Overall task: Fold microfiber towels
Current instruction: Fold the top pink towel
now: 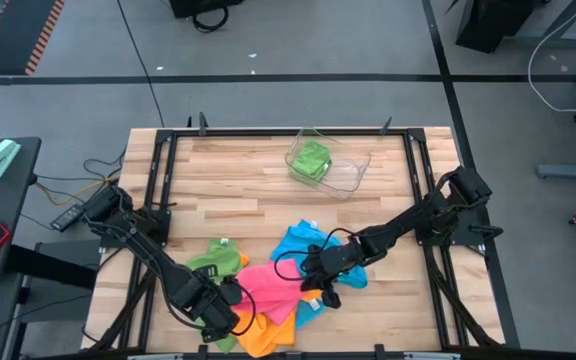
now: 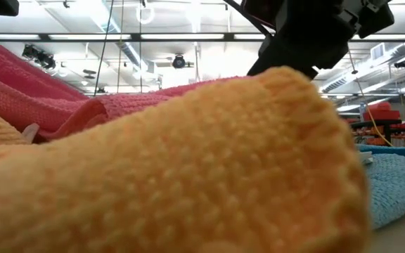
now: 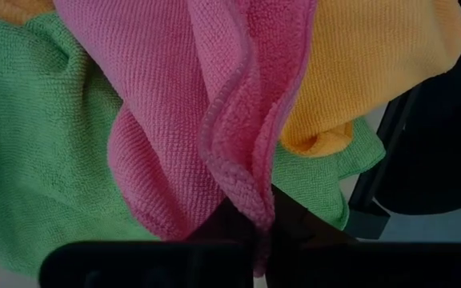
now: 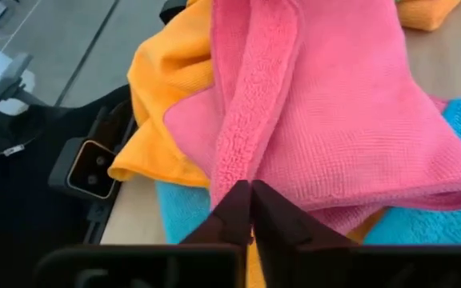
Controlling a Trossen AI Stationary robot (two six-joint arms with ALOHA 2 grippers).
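Pink terry cloth is the piece in hand: the pink towel (image 1: 271, 288) lies near the front edge of the wooden worktop (image 1: 238, 190), heaped with an orange towel (image 1: 265, 335), a sky-blue towel (image 1: 303, 243) and a green towel (image 1: 213, 257). The left end effector (image 3: 254, 240) is closed on a hanging hemmed edge of the pink towel, as the left wrist view shows. The right end effector (image 4: 249, 214) has its fingers pressed together at the pink towel's folded rim; it looks pinched on that rim, though how much cloth it has caught is hard to tell.

The step looks like drawing the pink towel clear of the heap and spreading it flat for a fold. To do it well, both grips should be on a single layer at two neighbouring corners, not on a bunched ridge. Lifting together and moving apart evenly would pull the cloth taut without dragging the orange towel along, since the two overlap and the pile clings. A slow lift lets the lower cloths fall away.

The pink towel is crumpled, doubled over itself in soft ridges, with a thick stitched border and a fine looped weave. A further green towel (image 1: 311, 160) sits folded in a clear plastic tray (image 1: 353, 175) at the far side
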